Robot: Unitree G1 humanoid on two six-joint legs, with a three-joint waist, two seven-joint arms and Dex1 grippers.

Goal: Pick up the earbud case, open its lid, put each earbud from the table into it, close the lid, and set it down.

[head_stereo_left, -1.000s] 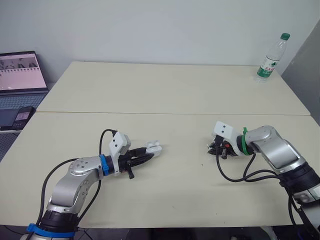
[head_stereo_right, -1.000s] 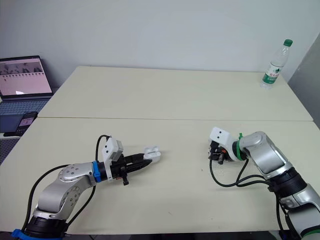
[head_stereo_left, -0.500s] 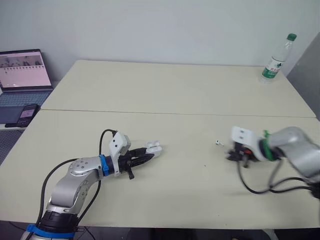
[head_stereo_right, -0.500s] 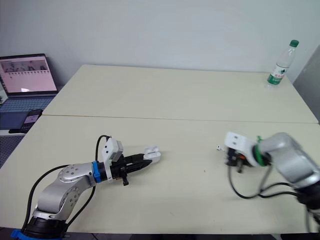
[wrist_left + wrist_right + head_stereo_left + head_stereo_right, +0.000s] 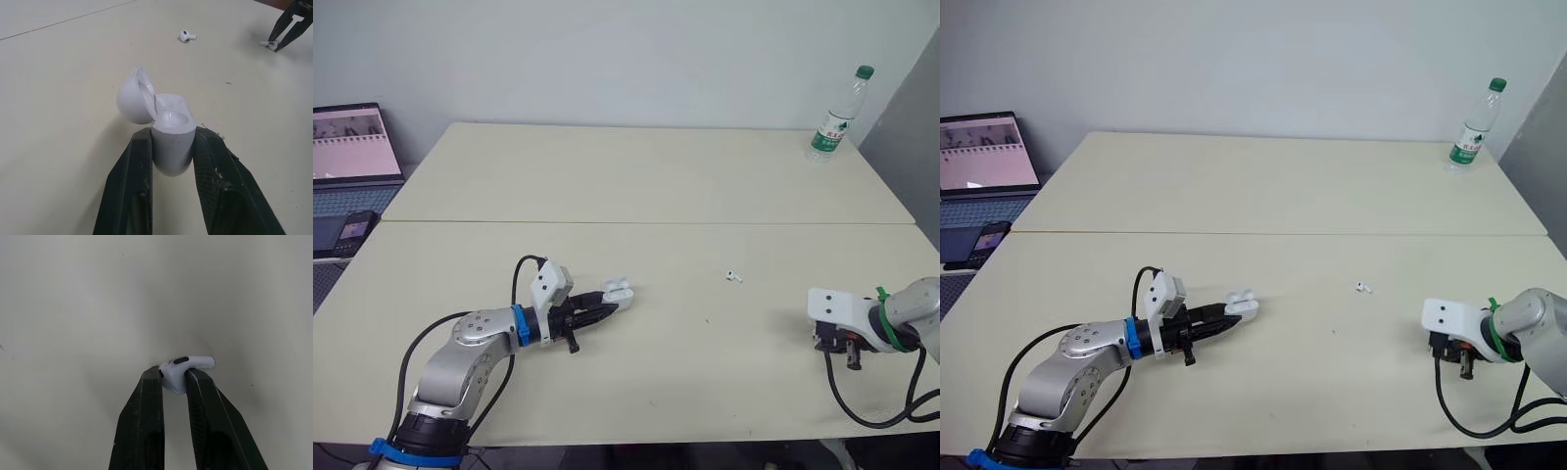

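Note:
The white earbud case (image 5: 166,128) lies low over the table at centre left with its lid hinged open, and my left gripper (image 5: 604,312) is shut on its body. One white earbud (image 5: 733,276) rests on the table right of centre, also seen as the loose earbud (image 5: 186,36) in the left wrist view. My right gripper (image 5: 173,377) is shut on the other earbud (image 5: 185,368), held just above the table near the front right. The right gripper (image 5: 845,354) points down there.
A clear water bottle (image 5: 832,116) with a green cap stands at the back right corner. An open laptop (image 5: 347,147) and a phone (image 5: 349,231) sit on a side desk to the left. A seam (image 5: 646,222) runs across the table.
My right arm has pulled away to the right and toward the front edge, carrying one earbud. The other earbud now lies uncovered where the gripper had been. The left gripper and case stayed put.

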